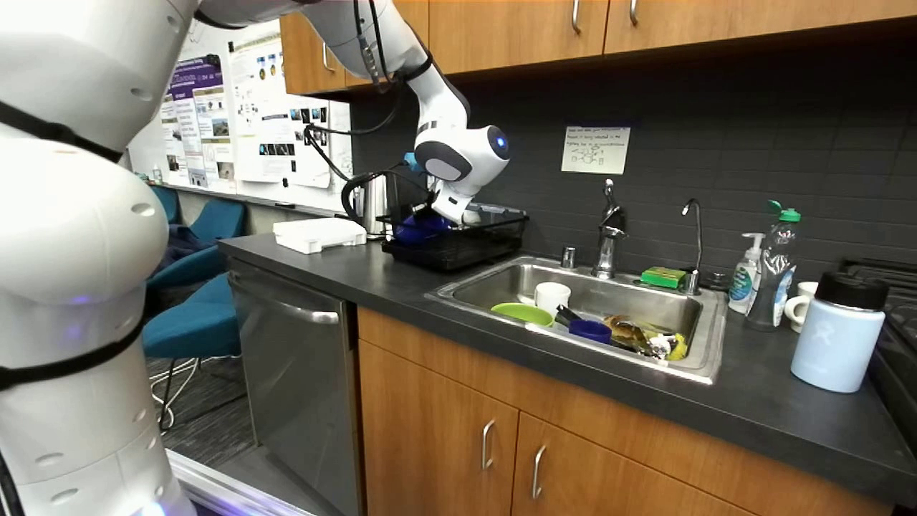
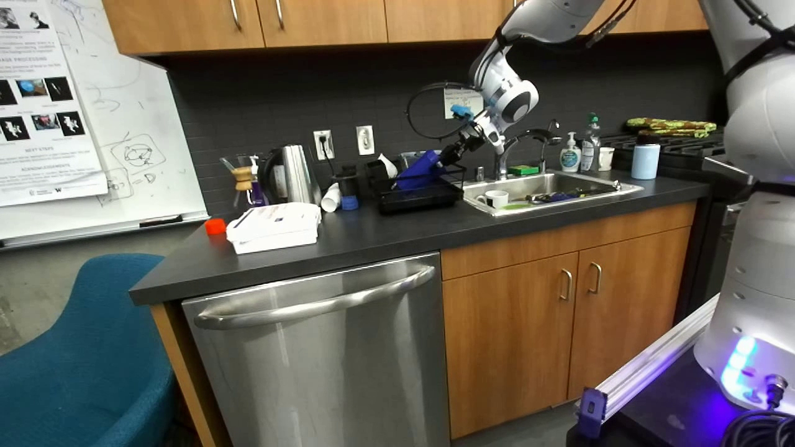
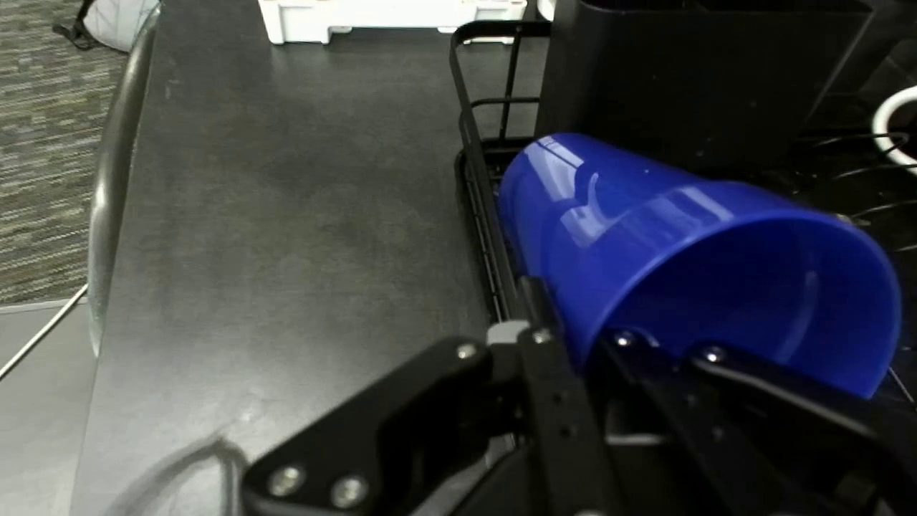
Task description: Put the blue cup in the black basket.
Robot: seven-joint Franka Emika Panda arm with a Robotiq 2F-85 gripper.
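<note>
Prob. place step: blue cup (image 3: 623, 201) tilted, in black basket (image 1: 466, 251) near side; claw (image 3: 582, 337) almost closed, pinching rim. Next likely: seat it, open, back out right w/o snagging.

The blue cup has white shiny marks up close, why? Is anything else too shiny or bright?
In the wrist view, pale glare, probably reflected light, sits on the glossy blue, cylindrical, plastic-looking cup; in an exterior view, the flat silver metal dishwasher door shows soft pale streaks; in an exterior view, the rounded white robot arm section at the left looks washed out.
</note>
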